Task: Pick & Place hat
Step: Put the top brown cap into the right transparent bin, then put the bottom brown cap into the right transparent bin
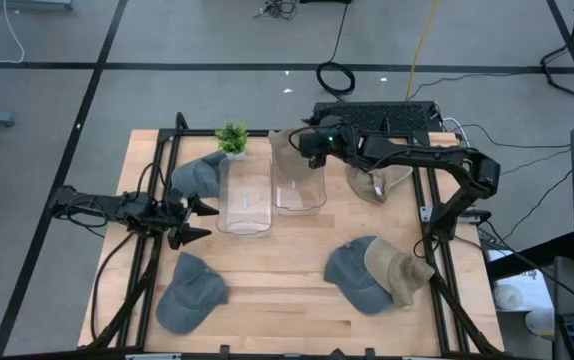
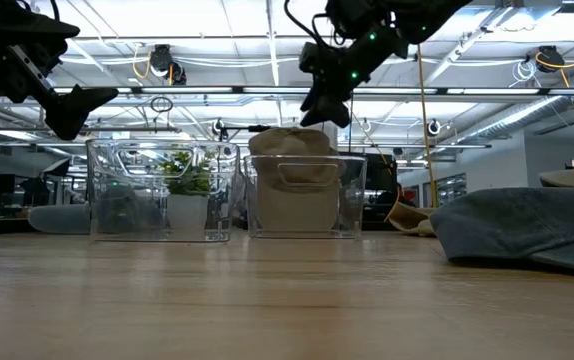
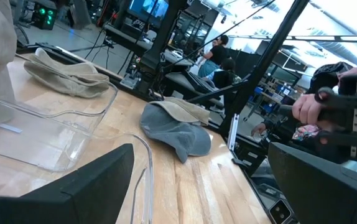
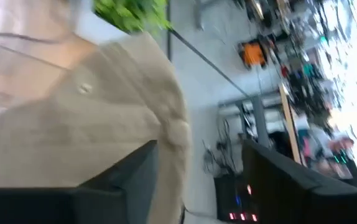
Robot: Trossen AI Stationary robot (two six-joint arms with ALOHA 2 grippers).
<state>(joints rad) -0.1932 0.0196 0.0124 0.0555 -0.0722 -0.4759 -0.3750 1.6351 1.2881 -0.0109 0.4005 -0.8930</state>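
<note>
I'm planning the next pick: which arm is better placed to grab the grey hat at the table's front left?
Probably left: its gripper, fingers open and empty, is on that hat's side; the right gripper is across at the bin.

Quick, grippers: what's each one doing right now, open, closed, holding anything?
Left gripper: open, empty, off the left side of the clear bins.
Right gripper: open, holding nothing, above the beige hat sitting in the right-hand clear bin.
</note>
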